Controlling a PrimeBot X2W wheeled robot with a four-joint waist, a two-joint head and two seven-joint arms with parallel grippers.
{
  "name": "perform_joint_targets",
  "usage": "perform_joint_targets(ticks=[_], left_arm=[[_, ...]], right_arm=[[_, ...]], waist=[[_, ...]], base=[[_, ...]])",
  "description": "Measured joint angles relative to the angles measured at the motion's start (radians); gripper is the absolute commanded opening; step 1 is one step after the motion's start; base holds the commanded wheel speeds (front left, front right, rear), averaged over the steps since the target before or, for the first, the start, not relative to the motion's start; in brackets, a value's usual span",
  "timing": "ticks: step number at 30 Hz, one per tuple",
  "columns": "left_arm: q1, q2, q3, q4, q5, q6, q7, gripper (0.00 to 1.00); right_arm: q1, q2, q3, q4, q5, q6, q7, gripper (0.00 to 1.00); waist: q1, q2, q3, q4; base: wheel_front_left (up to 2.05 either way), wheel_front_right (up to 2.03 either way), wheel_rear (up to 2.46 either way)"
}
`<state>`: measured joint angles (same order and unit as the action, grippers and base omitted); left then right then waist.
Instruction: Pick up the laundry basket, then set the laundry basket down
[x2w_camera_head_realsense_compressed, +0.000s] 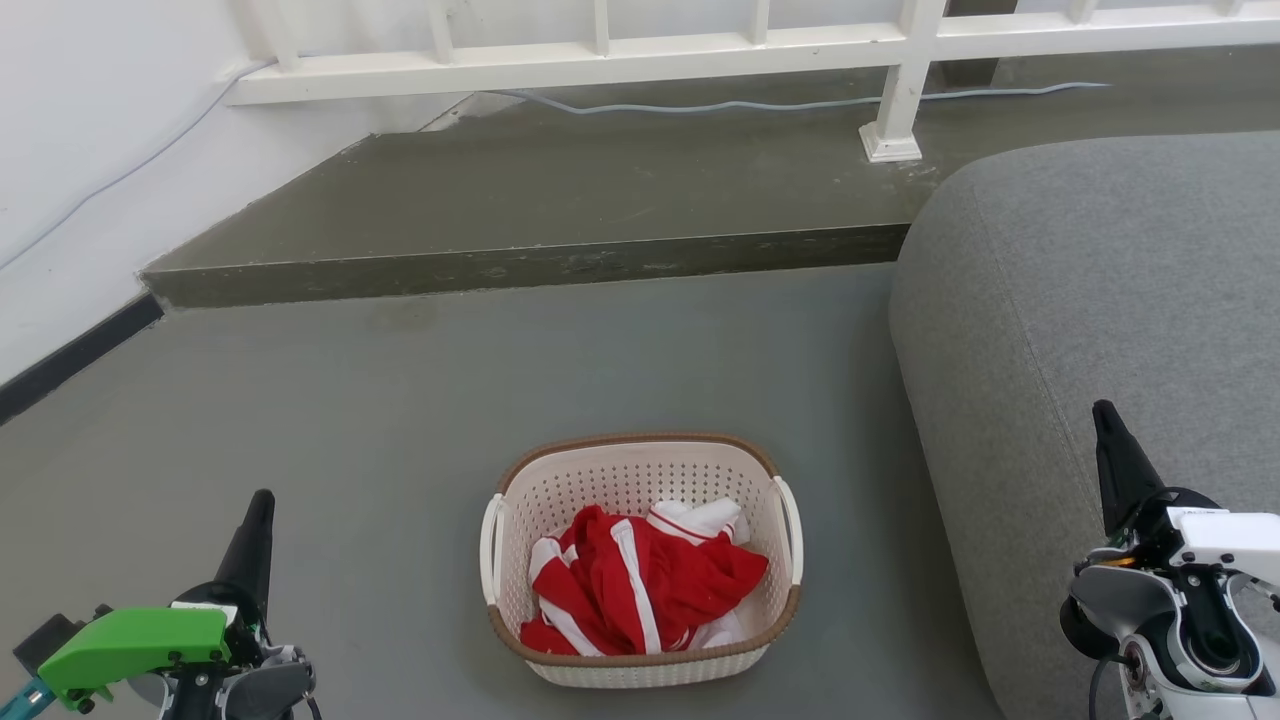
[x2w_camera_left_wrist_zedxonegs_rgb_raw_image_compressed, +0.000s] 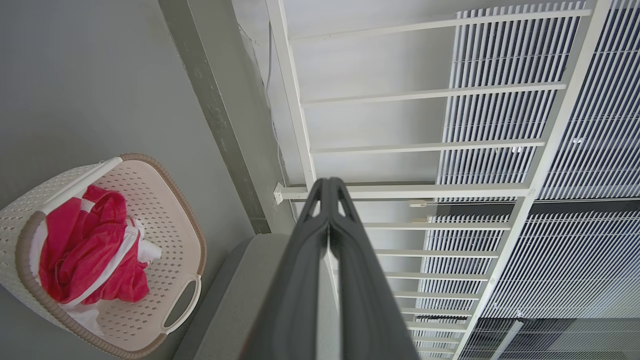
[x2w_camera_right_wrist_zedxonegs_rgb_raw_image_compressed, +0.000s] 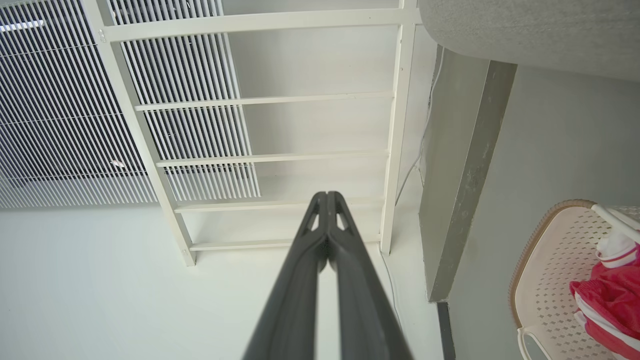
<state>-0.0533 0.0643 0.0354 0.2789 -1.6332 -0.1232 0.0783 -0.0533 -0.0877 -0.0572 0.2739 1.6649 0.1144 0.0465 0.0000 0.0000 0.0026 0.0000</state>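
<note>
The laundry basket (x2w_camera_head_realsense_compressed: 640, 480) stands on the grey floor low in the middle of the head view, cream-white and perforated, with a brown rim and white side handles, holding red-and-white clothes (x2w_camera_head_realsense_compressed: 640, 585). My left gripper (x2w_camera_head_realsense_compressed: 262, 500) is at the lower left, well left of the basket, its fingers pressed together on nothing. My right gripper (x2w_camera_head_realsense_compressed: 1103, 410) is at the lower right, beside the sofa, also shut and empty. The left wrist view has the basket (x2w_camera_left_wrist_zedxonegs_rgb_raw_image_compressed: 170, 215) at its left, apart from the shut left gripper (x2w_camera_left_wrist_zedxonegs_rgb_raw_image_compressed: 328, 181). The right wrist view has the basket (x2w_camera_right_wrist_zedxonegs_rgb_raw_image_compressed: 545, 260) at its right edge, away from the right gripper (x2w_camera_right_wrist_zedxonegs_rgb_raw_image_compressed: 327, 194).
A grey sofa (x2w_camera_head_realsense_compressed: 1100, 300) fills the right side, close to the basket's right handle. A raised concrete step (x2w_camera_head_realsense_compressed: 520, 265) runs across behind the basket, with a white railing (x2w_camera_head_realsense_compressed: 900, 90) and a cable above it. A white wall (x2w_camera_head_realsense_compressed: 80, 150) stands at the left.
</note>
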Motion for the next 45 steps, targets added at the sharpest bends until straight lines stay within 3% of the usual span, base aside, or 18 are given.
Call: perform_joint_targets(ticks=[45], left_arm=[[-0.001, -0.001, 0.002, 0.002, 0.0, 0.0, 0.0, 0.0]], right_arm=[[-0.001, 0.0, -0.003, 0.007, 0.0, 0.003, 0.003, 0.0]], waist=[[0.0, 0.0, 0.0, 0.0]], base=[[0.0, 0.0, 0.0]])
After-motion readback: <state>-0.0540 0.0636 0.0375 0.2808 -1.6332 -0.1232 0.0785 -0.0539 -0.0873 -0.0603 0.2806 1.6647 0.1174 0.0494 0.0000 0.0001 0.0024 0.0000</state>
